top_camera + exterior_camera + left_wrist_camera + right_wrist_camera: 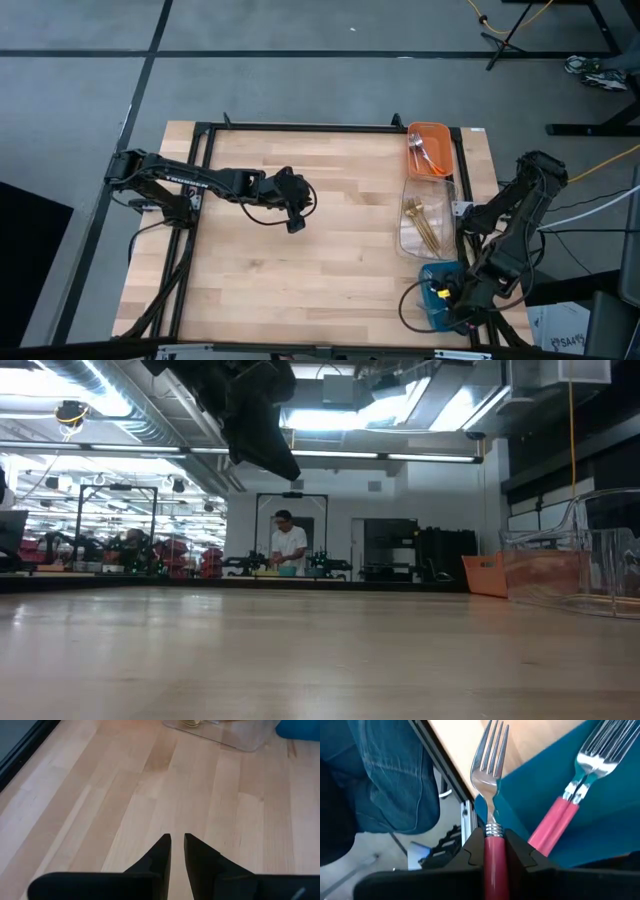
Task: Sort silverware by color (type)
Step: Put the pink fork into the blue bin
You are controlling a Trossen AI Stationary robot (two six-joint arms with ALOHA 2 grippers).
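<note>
Right claw (447,293) sits over the blue bin (432,310); left claw (296,222) hovers mid-table (300,270).

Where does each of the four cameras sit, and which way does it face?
High view: overhead, looking straight down on the wooden table and both arms.
Low view: at tabletop height, facing the room; one dark arm hangs above.
Left wrist view: past the empty left gripper onto bare wood.
Right wrist view: right gripper clamping a red-handled silver fork over the blue rectangular bin.
Shared: high and right wrist views show the blue bin.
</note>
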